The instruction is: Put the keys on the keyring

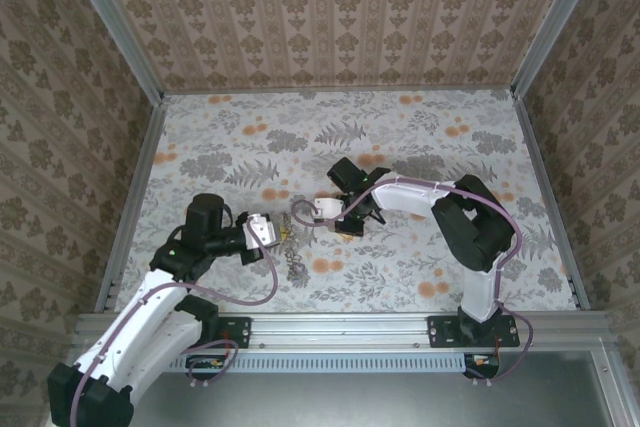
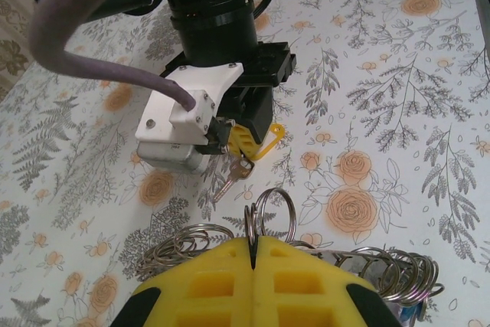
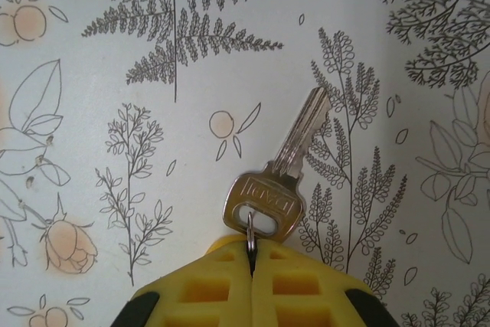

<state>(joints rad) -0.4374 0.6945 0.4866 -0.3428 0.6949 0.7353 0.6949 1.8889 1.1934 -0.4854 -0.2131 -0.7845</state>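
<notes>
While the left gripper (image 2: 253, 249) has its yellow pads pressed flat together, they pinch a pair of upright split rings belonging to the keyring (image 2: 269, 210). The rest of its linked rings hangs in the air to both sides of the fingers. Just beyond the keyring, the right gripper (image 2: 249, 139) is right down at the floral surface with a silver-toned key (image 2: 232, 178) at its fingertips, near the keyring but not touching it. The right wrist view shows those pads closed too, clamped on a small ring (image 3: 250, 227) threaded through the hole in the key's head, with the blade pointing away from the fingers. Whether the key rests on the table or hangs just above it cannot be told. Judging by this, the step in hand is the joining itself: one key is gripped, the keyring is held ready, and nothing is linked yet. The next move seems to call for bringing the small ring across to the pinched rings of the keyring and working it into a split. That needs fine alignment and a steady hold on the keyring side.
</notes>
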